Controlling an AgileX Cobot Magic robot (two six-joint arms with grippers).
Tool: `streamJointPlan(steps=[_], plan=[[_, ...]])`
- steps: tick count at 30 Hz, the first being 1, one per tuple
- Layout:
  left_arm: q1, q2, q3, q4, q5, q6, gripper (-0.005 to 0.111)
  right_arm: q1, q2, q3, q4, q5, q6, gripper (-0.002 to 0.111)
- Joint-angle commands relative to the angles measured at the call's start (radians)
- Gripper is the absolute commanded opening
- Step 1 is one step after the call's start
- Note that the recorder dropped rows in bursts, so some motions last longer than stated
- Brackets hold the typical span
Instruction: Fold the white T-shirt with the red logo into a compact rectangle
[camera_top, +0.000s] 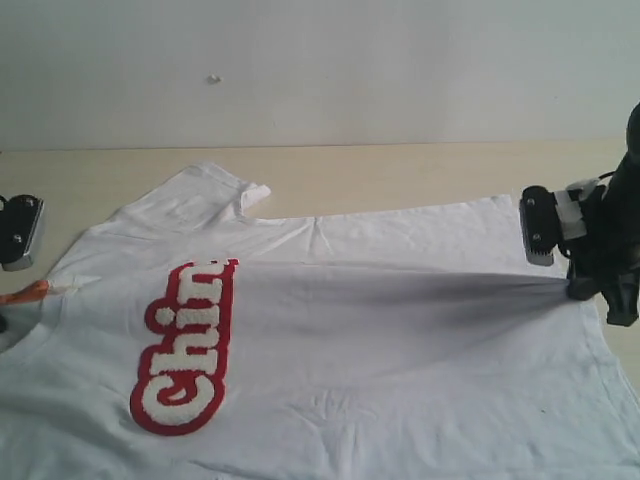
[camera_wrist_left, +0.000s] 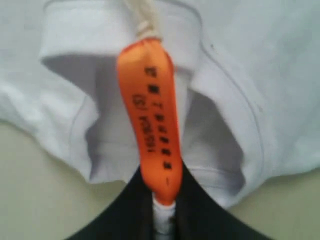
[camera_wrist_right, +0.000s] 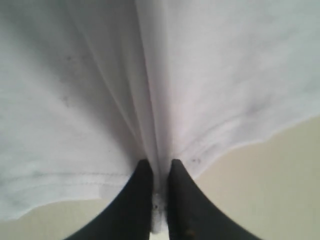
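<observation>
**Black fingers clamped on cloth at both ends**

Your right gripper (camera_wrist_right: 157, 167) has its jaws pressed together on a gathered fold of the white T-shirt (camera_wrist_right: 225, 75), right at the stitched hem (camera_wrist_right: 75, 180). Cloth fans out from that pinch in tight pleats. In the exterior view it's lifted into a taut ridge running away from those jaws toward the red logo (camera_top: 187, 345) at the far end of the pull. You can only read "Chin"; the raised fold covers the rest.

Your left gripper (camera_wrist_left: 164, 200) is closed as well. A bit of white fabric sits squeezed between its fingers, and the orange neck tag (camera_wrist_left: 152, 115) starts right at the tips and runs out to the collar band (camera_wrist_left: 100, 30) beyond.

Between the two grippers the shirt lies spread on the pale table (camera_top: 400, 175). One sleeve (camera_top: 215, 195) is bunched up, well apart from the right jaws and nearer the left ones.
</observation>
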Motion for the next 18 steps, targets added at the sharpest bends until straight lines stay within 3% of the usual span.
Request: streamJointPlan(steps=[1, 9, 18], plan=[[0.002, -0.097, 0.002, 0.131, -0.012, -0.129, 0.000, -0.010, -0.121, 0.003, 0.039, -0.020, 0.006, 0.000], [0.002, -0.346, 0.002, 0.391, -0.020, -0.480, 0.000, -0.010, -0.424, 0.003, 0.066, -0.013, 0.041, 0.000], [0.002, -0.625, 0.002, 0.402, -0.006, -0.489, 0.000, -0.010, -0.655, 0.003, 0.136, 0.033, 0.084, 0.000]])
